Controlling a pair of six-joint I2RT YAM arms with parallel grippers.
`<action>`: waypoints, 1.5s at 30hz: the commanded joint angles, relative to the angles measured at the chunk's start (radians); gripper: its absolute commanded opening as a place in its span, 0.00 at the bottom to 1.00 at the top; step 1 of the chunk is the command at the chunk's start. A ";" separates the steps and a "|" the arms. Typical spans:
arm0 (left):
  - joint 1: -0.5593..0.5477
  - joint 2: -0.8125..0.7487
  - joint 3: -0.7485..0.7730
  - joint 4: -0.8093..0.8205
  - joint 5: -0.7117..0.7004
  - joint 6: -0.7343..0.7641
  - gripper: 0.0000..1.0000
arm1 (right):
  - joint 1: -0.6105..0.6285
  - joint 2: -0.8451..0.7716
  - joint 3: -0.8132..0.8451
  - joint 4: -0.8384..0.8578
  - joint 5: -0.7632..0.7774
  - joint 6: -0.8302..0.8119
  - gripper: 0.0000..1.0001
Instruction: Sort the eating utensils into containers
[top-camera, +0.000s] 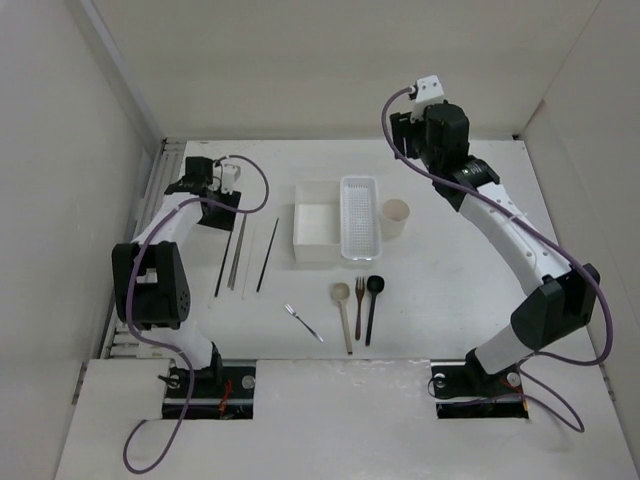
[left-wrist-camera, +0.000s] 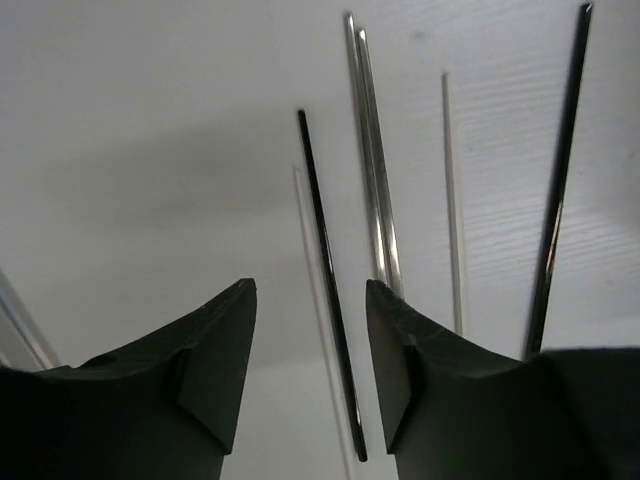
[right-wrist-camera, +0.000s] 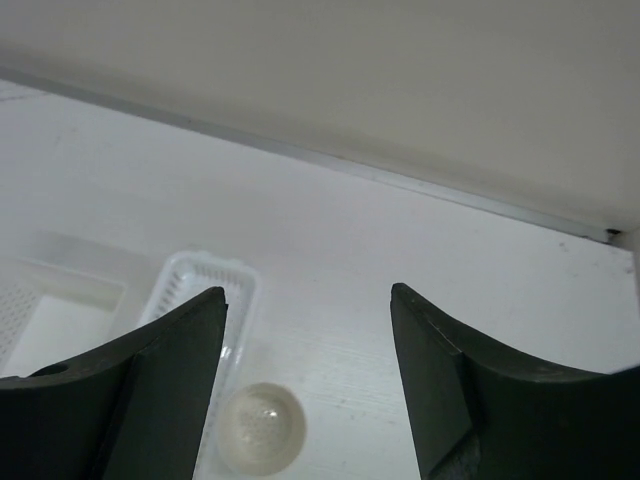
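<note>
Several thin chopsticks (top-camera: 240, 255) lie side by side left of centre. The white square box (top-camera: 318, 232), the perforated oblong tray (top-camera: 359, 215) and the round beige cup (top-camera: 396, 218) stand in a row at mid-table. In front of them lie the silver fork (top-camera: 303, 323), pale wooden spoon (top-camera: 343, 315), brown wooden fork (top-camera: 358, 305) and black spoon (top-camera: 372, 308). My left gripper (top-camera: 226, 210) is open at the chopsticks' far ends. In its wrist view it (left-wrist-camera: 308, 290) straddles one dark chopstick (left-wrist-camera: 325, 270) without gripping it. My right gripper (top-camera: 403, 140) is open and empty, held high over the cup (right-wrist-camera: 260, 440).
Pale walls close the table at the back and both sides. A slotted rail (top-camera: 150, 210) runs along the left edge beside my left arm. In the left wrist view a silvery pair (left-wrist-camera: 372, 170), a pale stick (left-wrist-camera: 452, 200) and another dark stick (left-wrist-camera: 560, 190) lie right of the fingers.
</note>
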 joint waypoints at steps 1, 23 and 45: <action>0.011 0.015 -0.023 -0.043 0.022 0.012 0.44 | 0.027 -0.025 -0.023 -0.031 -0.113 0.098 0.71; 0.011 0.046 -0.193 0.049 -0.052 -0.015 0.21 | 0.050 -0.074 -0.076 -0.022 -0.030 0.098 0.71; 0.097 -0.011 -0.221 0.040 -0.012 -0.015 0.23 | 0.050 -0.083 -0.115 -0.022 -0.021 0.089 0.73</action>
